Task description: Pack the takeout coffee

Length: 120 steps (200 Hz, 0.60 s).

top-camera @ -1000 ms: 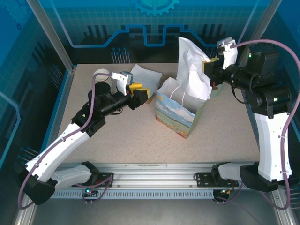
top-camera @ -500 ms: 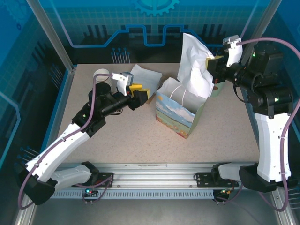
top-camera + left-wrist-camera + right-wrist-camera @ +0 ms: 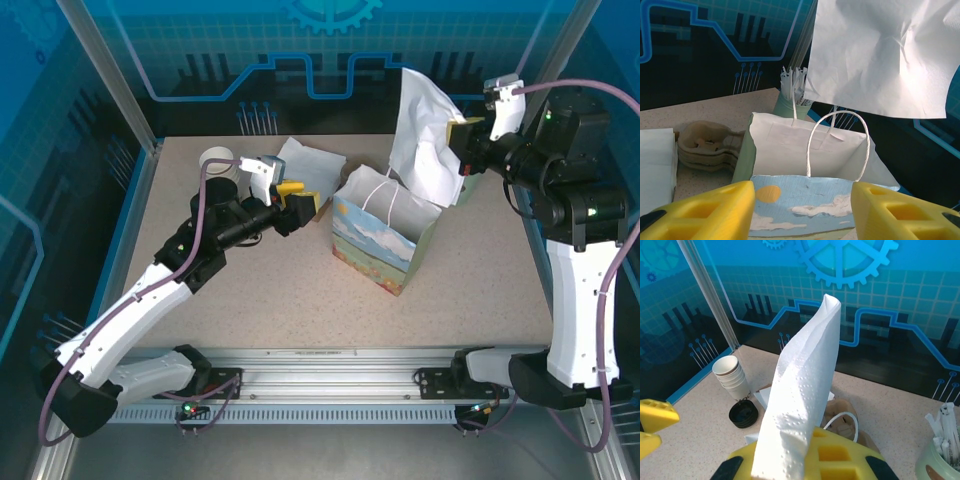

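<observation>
My right gripper [image 3: 462,135] is raised above the far right of the table [image 3: 480,290], its 2 yellow fingers pinched tight on a crumpled white tissue sheet [image 3: 425,140]. From my right wrist, the sheet [image 3: 805,380] rises as a tall folded peak out of the right gripper [image 3: 785,462]. It hangs above and behind the open mouth of the gift bag [image 3: 380,245], and my left wrist sees the sheet's [image 3: 880,55] lower edge higher than the bag's rim.

My left gripper [image 3: 303,203] hovers high just left of the bag, pointing at it. Its 2 fingers are partly open with nothing between them, and the left gripper [image 3: 802,192] frames the painted front of the gift bag [image 3: 780,145]. The bag stands upright, white inside, with a white cord handle looping up.

Where the takeout coffee sits I cannot tell.

Behind the bag stands a green holder [image 3: 787,102] of wrapped straws. Left of the bag lie stacked pulp cup carriers [image 3: 705,142] and a pile of white napkins [image 3: 312,160]. At the far left is a stack of white paper cups [image 3: 732,375], with a stack of black lids [image 3: 743,415] just beside it.
</observation>
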Each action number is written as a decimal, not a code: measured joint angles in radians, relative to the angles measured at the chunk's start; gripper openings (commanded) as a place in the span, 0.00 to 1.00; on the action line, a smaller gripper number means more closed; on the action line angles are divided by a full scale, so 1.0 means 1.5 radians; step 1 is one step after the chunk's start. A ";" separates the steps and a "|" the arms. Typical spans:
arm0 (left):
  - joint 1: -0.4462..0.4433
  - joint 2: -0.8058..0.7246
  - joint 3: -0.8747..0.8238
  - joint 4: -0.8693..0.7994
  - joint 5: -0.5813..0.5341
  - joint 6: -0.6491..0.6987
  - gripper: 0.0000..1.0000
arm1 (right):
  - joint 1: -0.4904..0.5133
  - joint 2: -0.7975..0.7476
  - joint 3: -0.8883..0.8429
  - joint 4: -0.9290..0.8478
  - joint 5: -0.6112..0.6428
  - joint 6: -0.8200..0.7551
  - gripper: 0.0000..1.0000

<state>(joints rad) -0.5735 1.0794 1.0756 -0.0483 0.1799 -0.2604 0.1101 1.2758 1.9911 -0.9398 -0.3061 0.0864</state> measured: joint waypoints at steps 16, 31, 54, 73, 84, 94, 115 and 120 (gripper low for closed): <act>0.000 0.000 0.000 0.000 0.000 0.000 0.55 | 0.000 -0.001 -0.022 0.002 -0.014 0.000 0.00; 0.000 0.000 0.000 0.000 0.000 0.000 0.55 | 0.000 0.000 -0.040 0.001 -0.025 0.000 0.00; 0.000 0.000 0.000 0.000 0.000 0.000 0.55 | 0.000 0.000 -0.061 0.000 -0.039 -0.001 0.00; 0.000 0.000 0.000 0.000 0.000 0.000 0.55 | 0.000 -0.002 -0.085 0.002 -0.052 -0.001 0.00; 0.000 0.000 -0.001 0.000 0.000 0.000 0.55 | 0.000 -0.002 -0.103 0.005 -0.061 -0.001 0.00; 0.000 0.000 -0.001 0.000 0.000 0.000 0.55 | 0.000 -0.002 -0.122 0.010 -0.069 -0.001 0.00; 0.000 0.001 -0.001 0.000 0.000 0.000 0.55 | 0.000 0.001 -0.157 0.024 -0.087 0.000 0.00; 0.000 0.002 -0.001 0.000 0.000 0.000 0.55 | 0.000 0.001 -0.164 0.028 -0.092 0.000 0.00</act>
<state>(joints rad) -0.5735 1.0817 1.0748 -0.0479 0.1802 -0.2607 0.1097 1.2778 1.7454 -0.8970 -0.4442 0.0864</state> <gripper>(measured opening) 0.547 0.050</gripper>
